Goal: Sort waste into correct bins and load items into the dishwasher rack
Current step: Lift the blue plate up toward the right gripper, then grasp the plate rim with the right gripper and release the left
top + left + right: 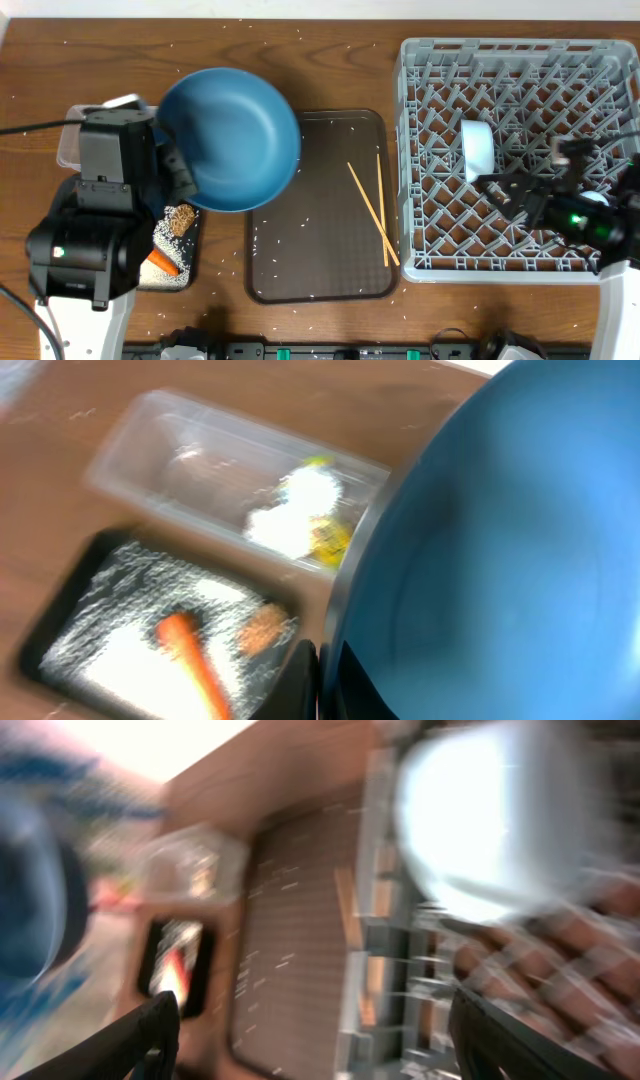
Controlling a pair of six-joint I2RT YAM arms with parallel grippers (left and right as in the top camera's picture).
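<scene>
The large round blue plate [230,140] is held tilted and clear of the wooden bench [60,60], above the gap between the shallow black rectangular tray [196,255] and the larger brown serving tray [320,270]. It is gripped at its lower-left rim by the left end effector [183,178], which is clamped onto it. The plate looks emptied, so the step in hand is judged to be its transfer to the large grey lattice dishwasher rack [520,60]. For this to be done well, a firm rim grip is needed, the plate should be swung high over the two thin wooden chopsticks [372,210], and it should be stood on edge between pegs, away from the white bowl [478,148] already racked. The right end effector [510,192] is seen spread wide and empty over the rack, where the plate's path could be blocked.
</scene>
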